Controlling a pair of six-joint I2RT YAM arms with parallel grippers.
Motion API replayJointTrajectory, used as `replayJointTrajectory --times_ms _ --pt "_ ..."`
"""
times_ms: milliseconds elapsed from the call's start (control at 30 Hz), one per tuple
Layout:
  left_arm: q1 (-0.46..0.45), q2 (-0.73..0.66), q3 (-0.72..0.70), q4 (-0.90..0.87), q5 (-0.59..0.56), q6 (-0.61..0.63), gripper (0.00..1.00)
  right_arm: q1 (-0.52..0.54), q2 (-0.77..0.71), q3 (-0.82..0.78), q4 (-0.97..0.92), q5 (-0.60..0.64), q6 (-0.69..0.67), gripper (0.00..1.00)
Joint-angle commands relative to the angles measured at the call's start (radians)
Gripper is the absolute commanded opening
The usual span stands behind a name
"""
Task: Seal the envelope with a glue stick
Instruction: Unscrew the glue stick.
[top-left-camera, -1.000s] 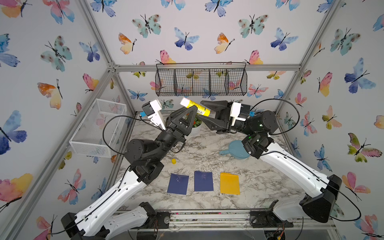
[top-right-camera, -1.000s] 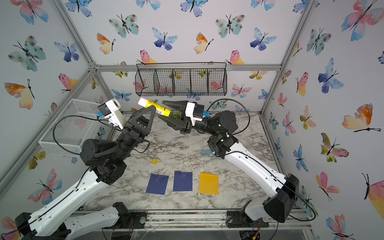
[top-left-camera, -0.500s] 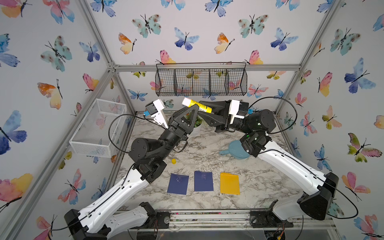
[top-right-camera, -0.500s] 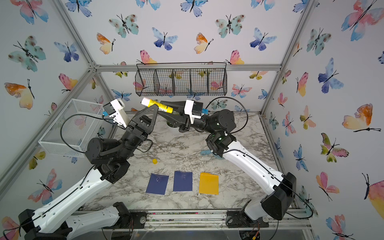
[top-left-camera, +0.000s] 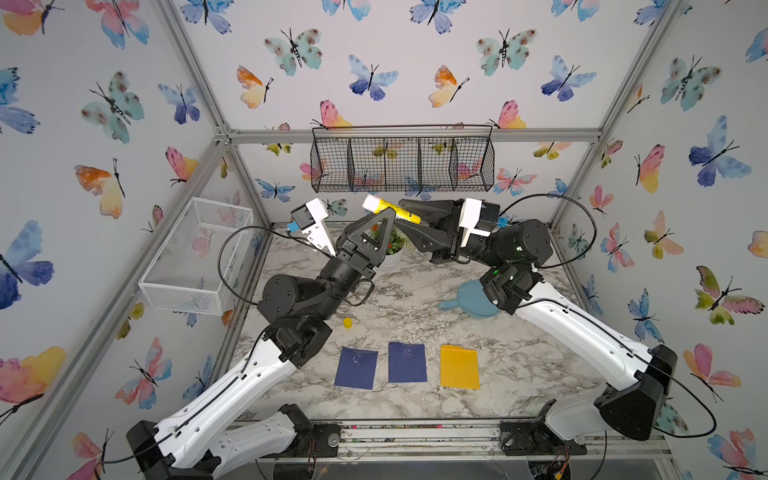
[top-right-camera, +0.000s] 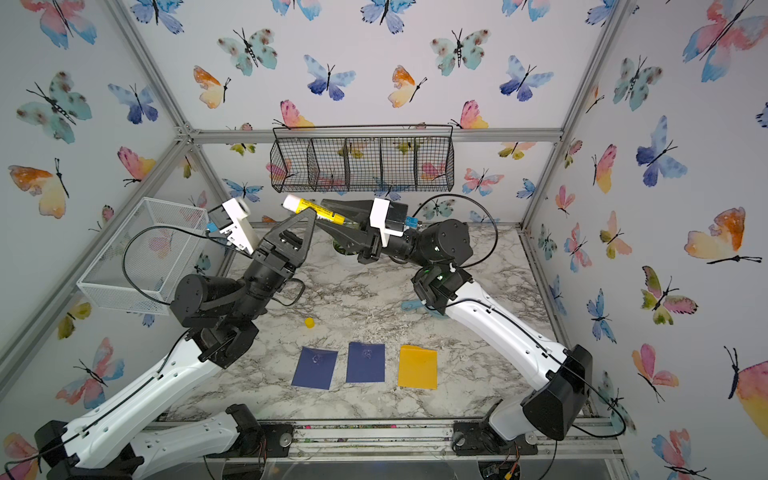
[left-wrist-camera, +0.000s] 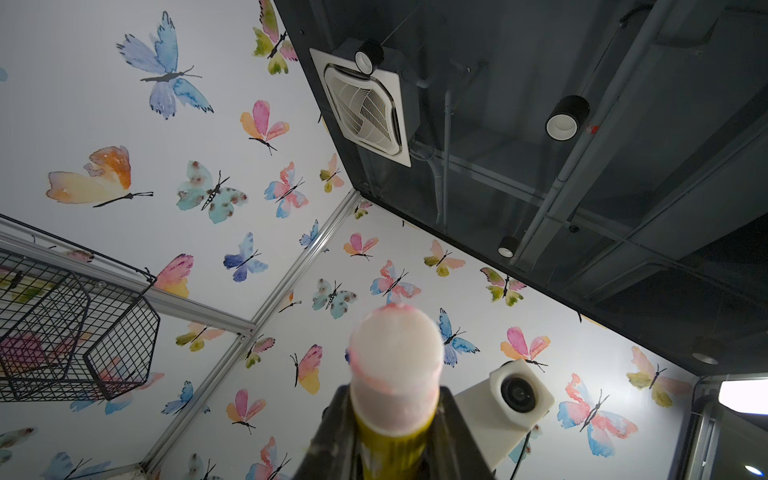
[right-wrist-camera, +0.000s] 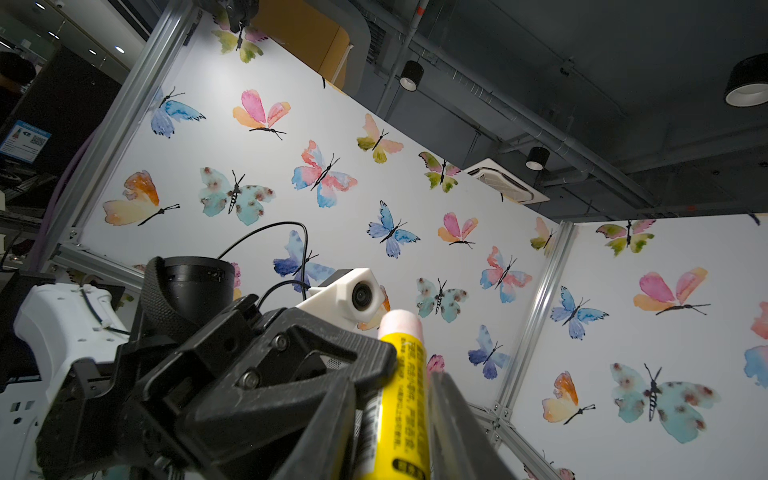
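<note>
Glue stick (top-left-camera: 390, 208) is gripped by your left hand only. Your left hand (left-wrist-camera: 392, 411) is closed on it just below the bared white glue. Your right hand (right-wrist-camera: 395, 415) is part open around the yellow barrel lower down. Both arms are raised and meet high over the far edge of the desk (top-left-camera: 519, 365), with the stick slanting upward. The yellow cap (top-left-camera: 348, 322) lies on the desk, so uncapping looks done. Gluing and pressing shut remain. The navy envelopes (top-left-camera: 407, 362) and the yellow envelope (top-left-camera: 459, 367) lie flat near the front edge.

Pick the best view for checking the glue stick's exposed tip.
Left wrist: the glue stick tip fills the foreground, pale and uncapped, between the fingers of the left gripper. Right wrist shows mostly the printed yellow barrel. Both top views show the whole stick, small, held aloft.
</note>
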Motion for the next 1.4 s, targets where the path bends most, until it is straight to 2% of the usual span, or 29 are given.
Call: replayJointTrajectory --times_ms 0,100,433,1367 --pt "0.001 -0.016 0.009 0.013 -0.002 -0.003 0.00 -0.001 0.010 0.039 0.000 0.017 0.004 0.35" --pt "0.000 -0.014 0.012 0.015 0.002 -0.003 0.00 -0.001 0.018 0.045 -0.019 0.014 0.007 0.38" --pt "0.001 -0.029 0.004 0.018 -0.023 0.014 0.00 -0.001 -0.003 0.018 -0.048 -0.020 0.007 0.38" --pt "0.001 -0.015 -0.002 0.028 -0.005 0.001 0.00 -0.001 0.006 0.038 -0.076 0.000 0.015 0.34"
